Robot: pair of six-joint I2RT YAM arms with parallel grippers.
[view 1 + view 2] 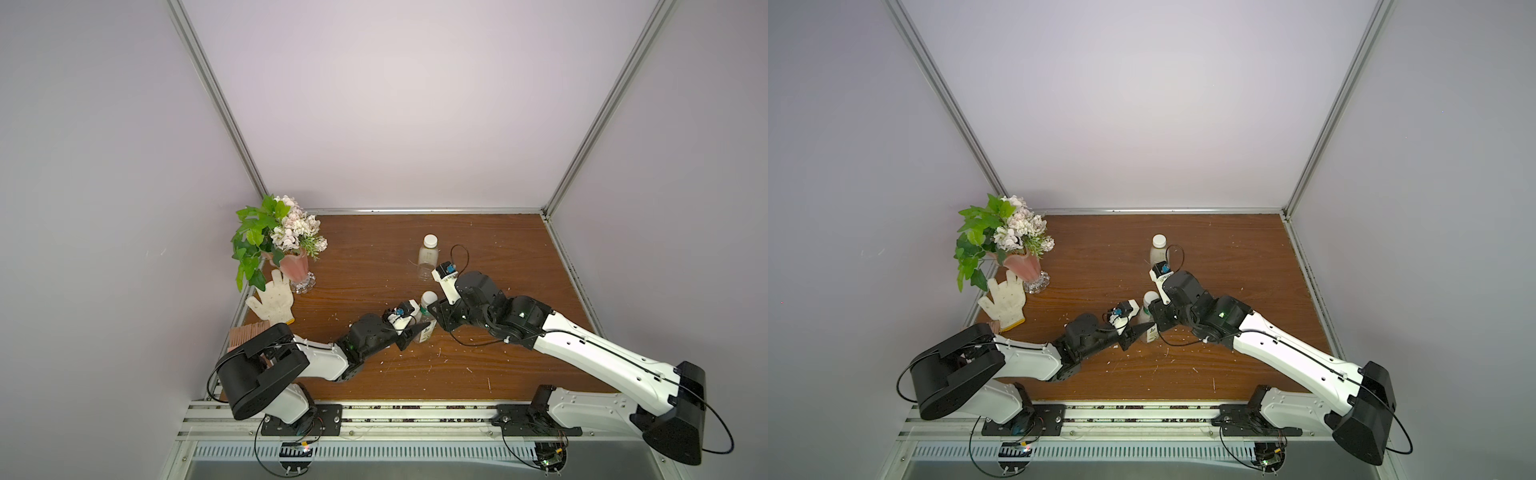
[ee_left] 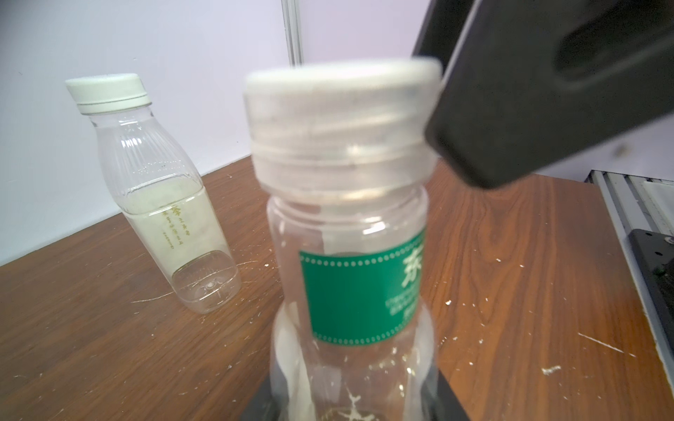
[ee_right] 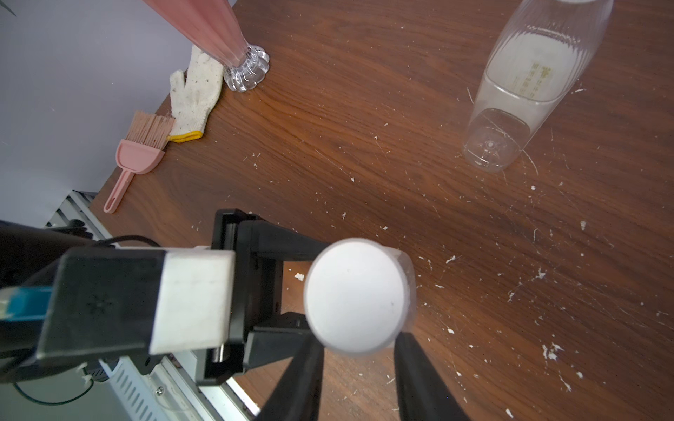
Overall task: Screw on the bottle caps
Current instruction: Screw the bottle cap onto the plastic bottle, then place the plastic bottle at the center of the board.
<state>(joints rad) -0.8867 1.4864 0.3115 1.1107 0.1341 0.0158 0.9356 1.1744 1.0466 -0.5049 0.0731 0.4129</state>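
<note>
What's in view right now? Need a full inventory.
bottles: 2, clear; green-label one mid-table, upright in the left claw; plain one upright farther back, standing free.
caps: 2, white; one on the green-label bottle, one on the plain bottle.
vase: 1, pink, far left corner, holding flowers.
glove: 1, off-white, left edge, in front of the vase.
brush: 1, pink, left edge, beside the glove.
table: 1, brown wood, flecked with white specks.
left claw: 1, black, shut on the green-label bottle's body.
right claw: 1, black, shut on that bottle's cap.
</note>
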